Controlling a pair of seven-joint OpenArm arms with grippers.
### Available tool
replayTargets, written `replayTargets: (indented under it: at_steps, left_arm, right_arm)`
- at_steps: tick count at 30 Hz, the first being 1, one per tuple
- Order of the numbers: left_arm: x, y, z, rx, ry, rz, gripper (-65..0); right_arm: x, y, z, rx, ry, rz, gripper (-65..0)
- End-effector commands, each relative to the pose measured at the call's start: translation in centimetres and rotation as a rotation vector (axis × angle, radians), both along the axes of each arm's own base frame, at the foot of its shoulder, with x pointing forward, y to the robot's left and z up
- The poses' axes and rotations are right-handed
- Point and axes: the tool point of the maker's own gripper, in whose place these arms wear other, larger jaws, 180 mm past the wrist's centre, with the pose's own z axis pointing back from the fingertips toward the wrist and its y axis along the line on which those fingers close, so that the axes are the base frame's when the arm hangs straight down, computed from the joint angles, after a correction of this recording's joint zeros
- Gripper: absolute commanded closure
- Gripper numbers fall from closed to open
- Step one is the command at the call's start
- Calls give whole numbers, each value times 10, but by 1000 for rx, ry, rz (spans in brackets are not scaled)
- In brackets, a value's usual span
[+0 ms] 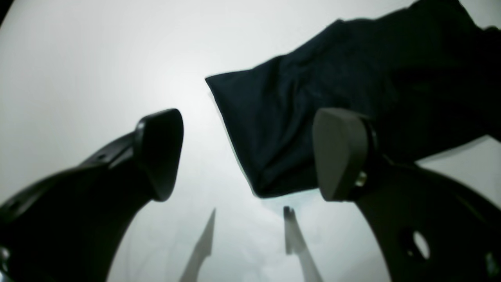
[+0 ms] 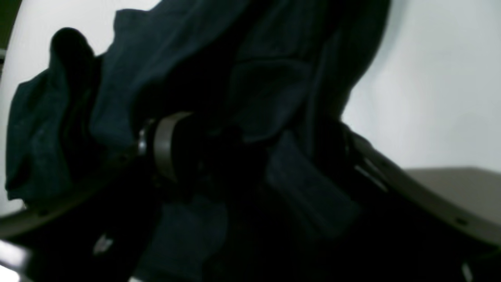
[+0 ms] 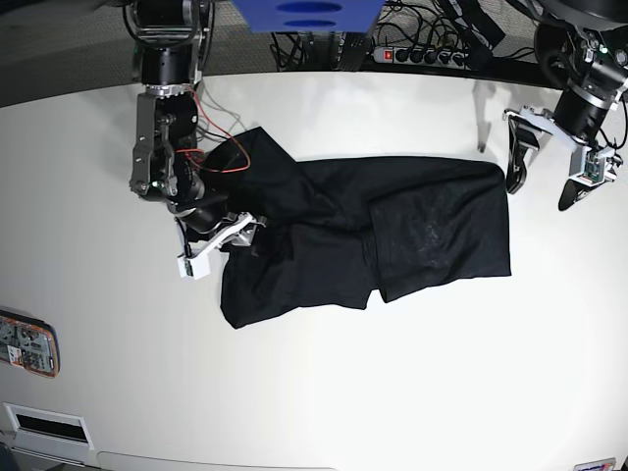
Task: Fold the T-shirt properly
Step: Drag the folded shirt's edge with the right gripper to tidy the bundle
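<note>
On the wide white counter (image 3: 314, 392) lies the plain black soft cloth T-shirt (image 3: 392, 235). It sits near the middle, spread out sideways, but it is not flat. One end looks smoother, with a straight edge. The other end is bunched up and full of wrinkles, and one piece hangs lower than the rest.

The right gripper (image 3: 234, 235) is at the bunched end. In the right wrist view the dark cloth (image 2: 219, 78) is piled all around it and falls between its two fingers, so it looks like it is pinching a fold of the shirt. The cloth hides the tips, so I cannot be fully sure how tight the hold is.

The left gripper (image 1: 250, 154) is up off the counter, just past the smooth end of the shirt. Its two fingers are spread wide apart and nothing is between them. A corner of the shirt (image 1: 274, 129) lies on the counter below it.

I think the folding is only partly done. Some cloth seems to be folded over, but the shape is still messy. The wrinkled end needs smoothing, and the shirt still needs neat folds to make a tidy small shape.
</note>
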Motion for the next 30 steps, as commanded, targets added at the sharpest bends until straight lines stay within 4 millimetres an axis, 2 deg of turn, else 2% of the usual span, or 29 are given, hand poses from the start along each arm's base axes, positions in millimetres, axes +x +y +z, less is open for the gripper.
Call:
replayTargets:
  at_steps: [1,8,15,17,22,30]
  left_arm:
    - [4,-1,11,0,-42,-10,-492]
    - [3,0,11,2,-41,-9,-492]
    - [3,0,11,2,-41,-9,-492]
    - [3,0,11,2,-41,-9,-492]
    - [3,0,11,2,-41,-9,-492]
    - [2,-3,9,-16,-42,1,-492]
  right_arm:
    - [-13,5,-11,-13,71,37,-424]
    - [-30,10,-36,3,167,47,-422]
    - [-32,17,-39,19,177,47,-403]
    - [-31,17,-38,19,174,47,-324]
    - [-31,17,-37,18,173,49,0]
    - [-30,13,-37,11,173,43,0]
